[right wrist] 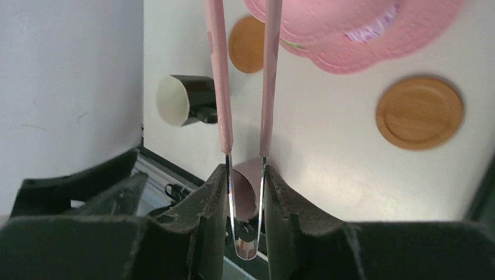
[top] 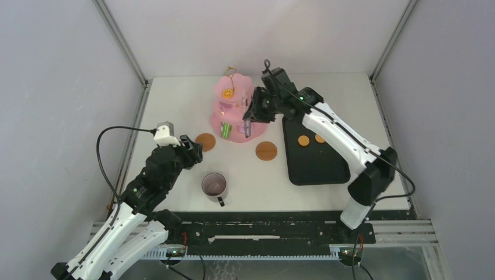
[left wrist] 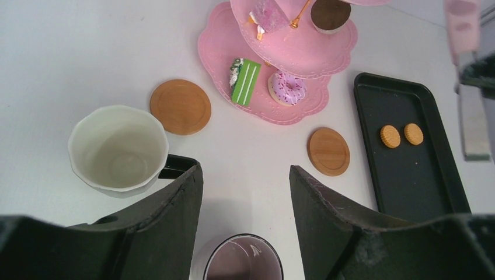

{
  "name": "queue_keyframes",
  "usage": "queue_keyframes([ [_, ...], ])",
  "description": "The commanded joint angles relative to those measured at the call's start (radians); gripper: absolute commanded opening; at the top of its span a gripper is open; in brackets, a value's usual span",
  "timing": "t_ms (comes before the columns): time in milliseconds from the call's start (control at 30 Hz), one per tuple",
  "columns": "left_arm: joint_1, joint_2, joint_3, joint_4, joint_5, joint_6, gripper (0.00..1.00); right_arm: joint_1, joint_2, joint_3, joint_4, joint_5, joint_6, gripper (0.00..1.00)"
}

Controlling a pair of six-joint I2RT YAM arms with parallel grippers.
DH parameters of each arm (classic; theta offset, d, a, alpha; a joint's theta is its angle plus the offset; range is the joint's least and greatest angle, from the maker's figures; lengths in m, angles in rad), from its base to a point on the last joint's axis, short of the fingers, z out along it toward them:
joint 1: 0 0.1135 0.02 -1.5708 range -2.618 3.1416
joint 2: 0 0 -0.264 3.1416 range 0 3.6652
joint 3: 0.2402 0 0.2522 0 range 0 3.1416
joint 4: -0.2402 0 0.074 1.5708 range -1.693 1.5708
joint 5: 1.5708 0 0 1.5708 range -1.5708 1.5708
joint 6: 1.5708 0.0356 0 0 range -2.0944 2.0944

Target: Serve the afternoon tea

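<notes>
The pink three-tier cake stand stands at the back centre, with a green cake and a pink donut on its bottom tier. Two brown coasters lie in front of it, both bare. A pale mug with a purple inside stands near the front. A second mug with a white inside stands left of it. My left gripper is open and empty in the air, behind and left of the purple mug. My right gripper is shut on pink-handled metal tongs beside the stand.
A black rectangular tray lies at the right with two round biscuits at its far end. The tongs also show in the left wrist view. White enclosure walls rise at the back and sides.
</notes>
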State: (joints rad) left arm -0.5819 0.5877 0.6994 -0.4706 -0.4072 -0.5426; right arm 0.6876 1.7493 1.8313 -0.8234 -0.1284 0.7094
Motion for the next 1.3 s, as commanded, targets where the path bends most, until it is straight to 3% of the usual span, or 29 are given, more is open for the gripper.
queue_keyframes([
  [0, 0.007, -0.006, 0.021, 0.029, 0.009, -0.005, 0.61, -0.041, -0.192, -0.150, 0.058, 0.044, 0.018, 0.33],
  [167, 0.007, 0.002, 0.017, 0.041, 0.014, -0.013, 0.61, -0.106, -0.333, -0.361, 0.041, 0.059, 0.010, 0.33],
  [300, 0.007, 0.008, 0.009, 0.057, 0.021, -0.022, 0.61, -0.128, -0.359, -0.427, -0.074, 0.131, -0.050, 0.32],
  [600, 0.007, -0.019, -0.016, 0.084, 0.027, -0.042, 0.61, -0.151, -0.285, -0.498, -0.253, 0.223, -0.178, 0.32],
  [1267, 0.007, -0.097, -0.072, 0.101, 0.023, -0.045, 0.61, -0.184, -0.120, -0.595, -0.240, 0.211, -0.181, 0.34],
])
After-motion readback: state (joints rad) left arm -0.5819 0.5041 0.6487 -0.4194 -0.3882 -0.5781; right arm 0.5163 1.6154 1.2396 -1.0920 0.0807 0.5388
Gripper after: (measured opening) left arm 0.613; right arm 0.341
